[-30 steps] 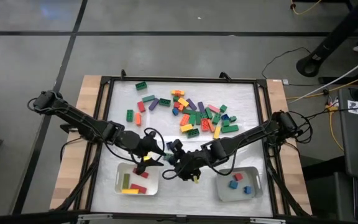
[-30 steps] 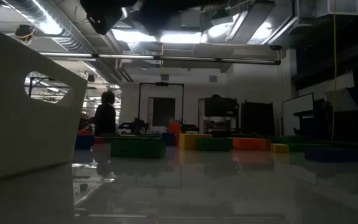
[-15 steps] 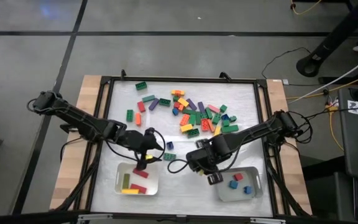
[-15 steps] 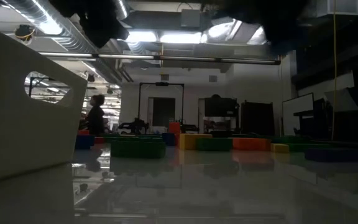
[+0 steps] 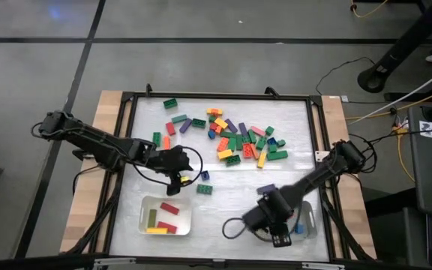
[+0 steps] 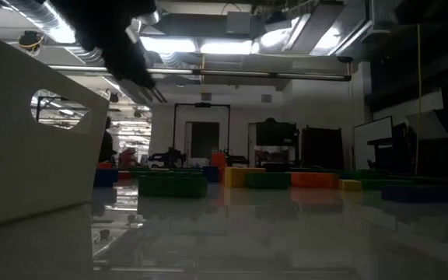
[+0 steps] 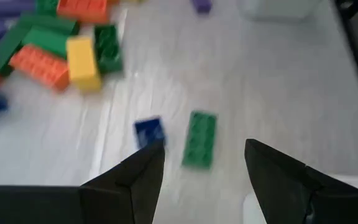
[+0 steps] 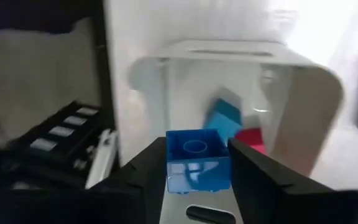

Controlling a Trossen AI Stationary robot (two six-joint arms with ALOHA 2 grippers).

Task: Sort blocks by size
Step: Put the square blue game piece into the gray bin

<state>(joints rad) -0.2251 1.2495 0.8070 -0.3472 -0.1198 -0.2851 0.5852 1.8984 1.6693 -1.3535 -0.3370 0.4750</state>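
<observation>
Many coloured blocks (image 5: 238, 139) lie loose on the white mat at the far middle; they also show in the low view (image 6: 247, 179). My left gripper (image 5: 181, 175) is open and well above the mat; its fingers (image 7: 205, 149) hover higher than a small blue block (image 7: 148, 132) and a green block (image 7: 199, 138) without touching them. My right gripper (image 5: 280, 234) is shut on a small blue square block (image 8: 197, 160) over the right tray (image 8: 303, 81), which holds blue and red blocks. The left tray (image 5: 145, 204) holds red, green and yellow long blocks. My right gripper pinches the blue square block by two opposite sides (image 8: 173, 163) between its two fingers. The block is lifted clear, in front of the tray's near wall in the wrist view.
A black frame (image 5: 126, 150) rims the mat on a wooden table. The left tray's pale wall (image 6: 29, 132) fills the low view's left. Cables (image 5: 193, 161) trail from both arms. Bare mat lies between the two trays (image 5: 223, 206).
My right gripper has carried the blue block from the mat's middle toward the near right, over the right tray. My left gripper has moved from above the left tray toward the far edge, to the blue and green blocks.
</observation>
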